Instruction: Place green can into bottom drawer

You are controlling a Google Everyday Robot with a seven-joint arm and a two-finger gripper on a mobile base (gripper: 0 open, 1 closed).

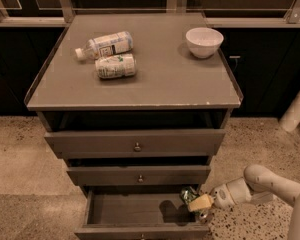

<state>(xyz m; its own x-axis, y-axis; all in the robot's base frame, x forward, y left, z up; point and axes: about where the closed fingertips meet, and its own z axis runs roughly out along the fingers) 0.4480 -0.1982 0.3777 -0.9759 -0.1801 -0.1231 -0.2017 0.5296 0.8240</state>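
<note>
The green can (188,194) is held in my gripper (196,202) over the right end of the bottom drawer (135,210), which is pulled open and shows a bare grey tray. My arm (262,186) comes in from the right at floor level. The can sits just above the drawer's right rim, casting a shadow onto the tray floor.
The two upper drawers (135,144) are closed. On the cabinet top (155,74) lie a white-capped bottle (104,45), a white can with green marks (116,66) and a white bowl (204,41). Speckled floor surrounds the cabinet; a white pole (296,109) stands at right.
</note>
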